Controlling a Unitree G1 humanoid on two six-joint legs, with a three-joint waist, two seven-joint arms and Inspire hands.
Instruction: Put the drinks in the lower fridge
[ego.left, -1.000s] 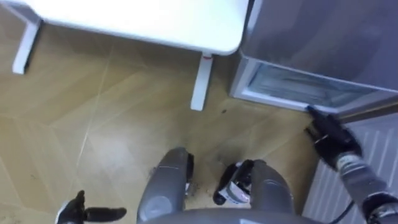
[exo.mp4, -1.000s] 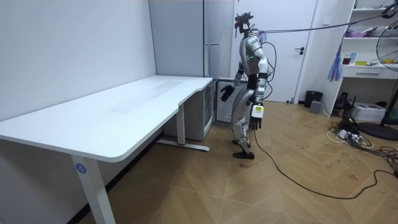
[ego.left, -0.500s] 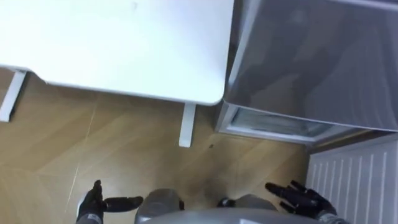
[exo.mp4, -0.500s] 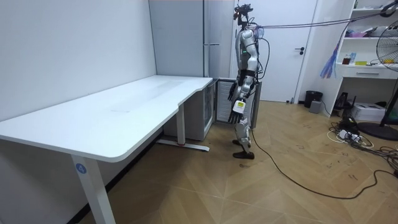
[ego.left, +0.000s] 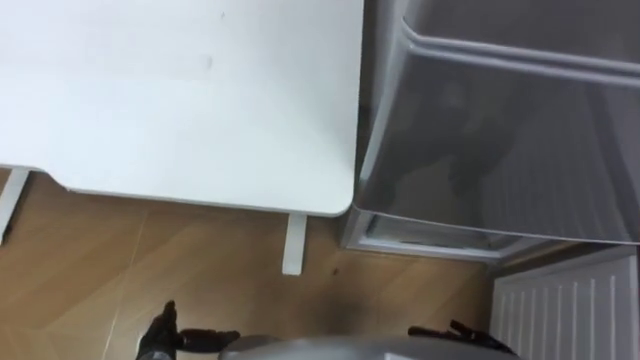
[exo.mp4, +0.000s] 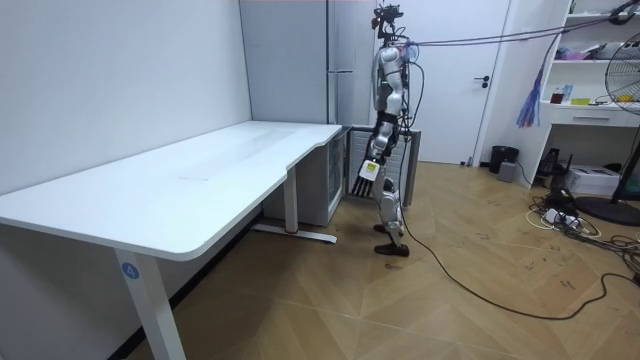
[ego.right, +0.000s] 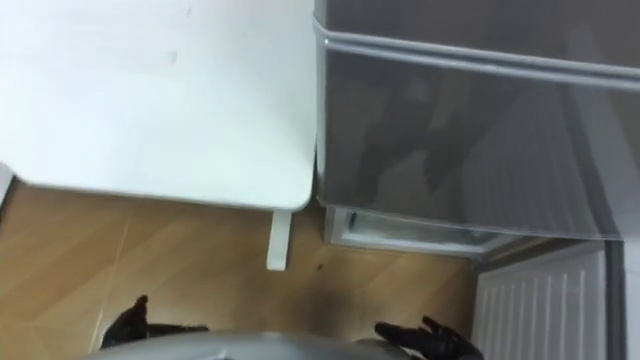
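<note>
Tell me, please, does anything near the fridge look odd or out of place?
Only the lower fridge door stands open, its ribbed white inside showing. The left hand and right hand are open and empty. Nothing looks spilled or damaged.

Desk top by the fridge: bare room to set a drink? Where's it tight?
Visible desk top is bare up to its edge beside the fridge. Tight: floor gap between desk leg and the open lower door.

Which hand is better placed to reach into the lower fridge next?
Right, probably. The right hand is open close before the lower fridge opening, beside its open door; the left hand, also open, sits far left, before the table.
</note>
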